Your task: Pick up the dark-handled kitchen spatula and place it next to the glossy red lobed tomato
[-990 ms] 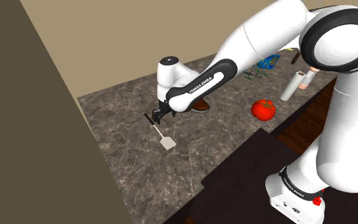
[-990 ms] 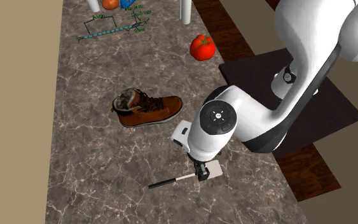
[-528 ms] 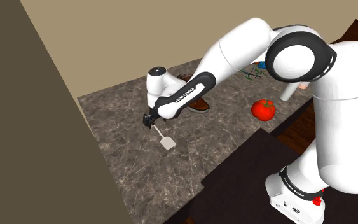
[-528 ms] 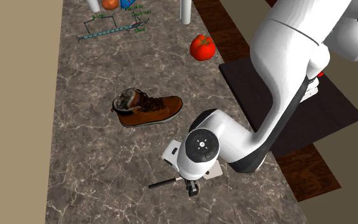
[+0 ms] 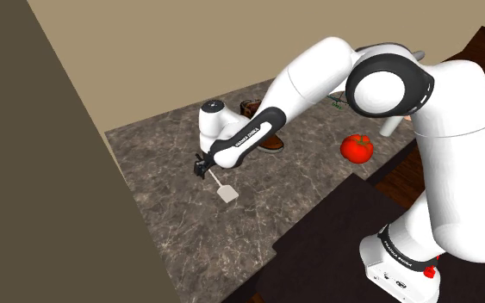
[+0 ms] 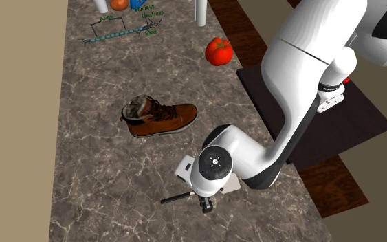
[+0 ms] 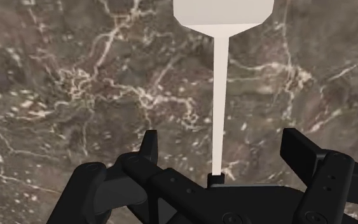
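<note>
Spatula (image 7: 220, 95) — arm low, fingers (image 7: 298, 151) astride.

Veined stone counter (image 5: 180, 215), glossy tomato (image 5: 357, 147), matt leather boot (image 6: 159, 117).

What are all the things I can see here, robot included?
counter: one, dark marbled, under everything
spatula: one, pale blade and shaft, dark handle, flat on the counter under the gripper
boot: one, brown, mid-counter
tomato: one, red, near the counter's edge
cylinder: one, white, beyond the tomato
wiry object: one, green-blue, far end; too small to identify
stand: one, dark, under the arm
arm: one, white
gripper: one, black, open, straddling the spatula's shaft
</note>
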